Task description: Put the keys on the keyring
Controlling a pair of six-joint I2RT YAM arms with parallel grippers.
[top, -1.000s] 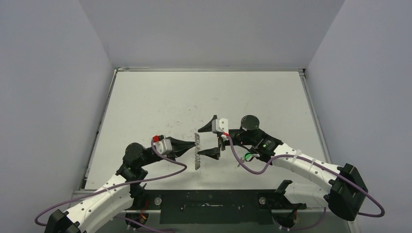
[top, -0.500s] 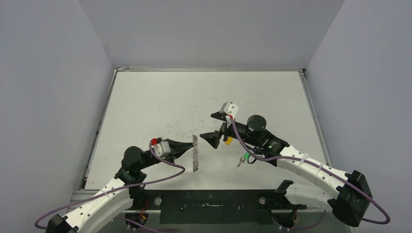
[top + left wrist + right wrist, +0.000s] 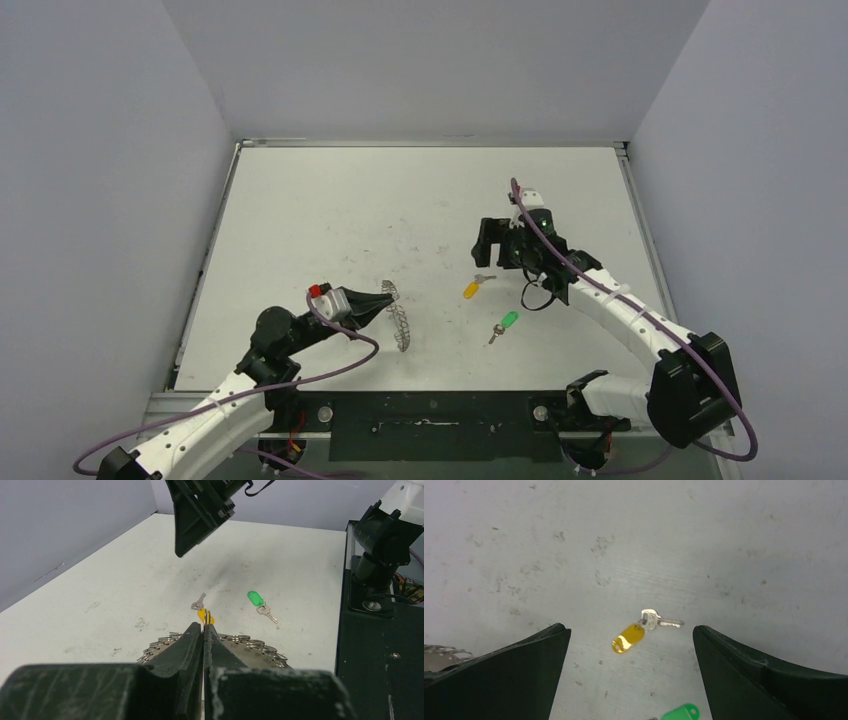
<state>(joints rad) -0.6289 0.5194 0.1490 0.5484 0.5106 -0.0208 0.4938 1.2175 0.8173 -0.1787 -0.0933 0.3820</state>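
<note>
The keyring, a silver disc rimmed with small wire loops, hangs tilted well above the table. My left gripper is shut on one of its rim loops, and the left wrist view shows the jaws closed over the disc. The yellow-headed key and the green-headed key lie loose on the table right of the keyring. My right gripper is open, empty and raised beyond the yellow key. In the right wrist view the yellow key lies between the spread fingers, with the green head at the bottom edge.
The white table is scuffed and walled by grey panels at the back and both sides. A black base plate with the right arm's mount lies along the near edge. One finger of my right gripper hangs in the top of the left wrist view.
My right gripper has pulled away from the keyring, moving right and back, and now faces down over the keys. The left gripper has turned the keyring from edge-on to tilted.
</note>
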